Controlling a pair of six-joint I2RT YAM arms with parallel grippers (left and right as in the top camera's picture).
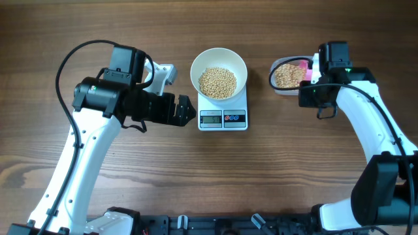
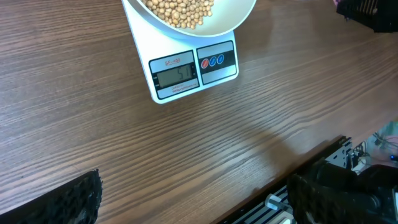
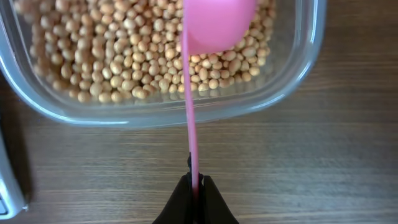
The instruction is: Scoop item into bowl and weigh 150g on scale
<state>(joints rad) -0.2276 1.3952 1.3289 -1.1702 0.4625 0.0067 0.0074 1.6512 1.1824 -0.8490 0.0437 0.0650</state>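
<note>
Beans (image 1: 217, 82) piled in bowl (image 1: 219, 53) on scale (image 1: 223, 119), more in tub (image 3: 155, 111). Scooping step: spoon (image 3: 217, 22) pinched in right gripper (image 3: 196, 183) over tub; left gripper (image 1: 186, 109) wide, empty. Next, likely: dip, lift level.

clear tub (image 3: 155, 111) | pink scoop (image 3: 217, 22) over it | wooden table (image 1: 209, 176)

The left arm (image 1: 85, 156) and right arm (image 1: 366, 114) share white links, black joints and black cables (image 1: 60, 73).
</note>
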